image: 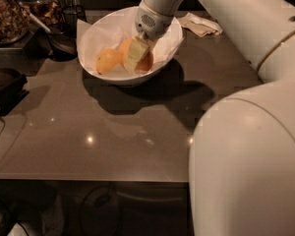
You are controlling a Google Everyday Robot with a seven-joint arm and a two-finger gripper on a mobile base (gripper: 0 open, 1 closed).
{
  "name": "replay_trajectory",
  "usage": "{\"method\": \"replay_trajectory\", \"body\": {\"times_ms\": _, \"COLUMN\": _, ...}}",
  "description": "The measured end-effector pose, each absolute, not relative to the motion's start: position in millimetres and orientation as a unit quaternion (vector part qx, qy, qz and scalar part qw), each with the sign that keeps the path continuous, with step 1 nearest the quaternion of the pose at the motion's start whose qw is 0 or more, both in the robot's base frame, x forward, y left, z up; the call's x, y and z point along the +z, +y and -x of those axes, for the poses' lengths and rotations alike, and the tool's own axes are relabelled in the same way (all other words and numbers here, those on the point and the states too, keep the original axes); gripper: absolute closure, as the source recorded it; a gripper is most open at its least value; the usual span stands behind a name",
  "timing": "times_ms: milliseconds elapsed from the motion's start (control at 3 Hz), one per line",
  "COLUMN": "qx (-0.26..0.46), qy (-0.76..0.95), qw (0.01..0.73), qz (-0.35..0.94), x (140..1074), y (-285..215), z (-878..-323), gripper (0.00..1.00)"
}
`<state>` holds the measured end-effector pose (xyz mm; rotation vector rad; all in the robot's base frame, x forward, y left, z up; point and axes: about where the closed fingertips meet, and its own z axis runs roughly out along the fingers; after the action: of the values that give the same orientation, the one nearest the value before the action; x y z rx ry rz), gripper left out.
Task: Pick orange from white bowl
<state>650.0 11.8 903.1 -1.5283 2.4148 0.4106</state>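
Perhaps two oranges (148,62); hand (133,59) in bowl (119,77).

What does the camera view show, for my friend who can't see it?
A white robot arm reaches into the white bowl, its gripper against the orange. A paler round fruit lies beside it, and the bowl stands on a dark countertop.

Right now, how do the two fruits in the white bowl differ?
The orange is deeper in colour; the yellowish fruit is paler. The orange sits mid-bowl, partly hidden by the gripper inside the bowl; the yellowish fruit lies beside it, in full view. Both are round, in the white bowl.
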Motion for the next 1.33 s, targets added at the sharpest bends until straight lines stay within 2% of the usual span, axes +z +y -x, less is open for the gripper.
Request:
{"method": "replay_trajectory", "body": {"times_ms": 667, "qx": 0.148, "qy": 0.806, "qw": 0.149, "qz": 0.554, "x": 916.4, "y": 16.3, "z": -636.1, "gripper": 1.00}}
{"method": "replay_trajectory", "body": {"times_ms": 1333, "qx": 0.217, "qy": 0.772, "qw": 0.209, "qz": 0.559, "x": 957.7, "y": 15.1, "z": -581.5, "gripper": 1.00}}
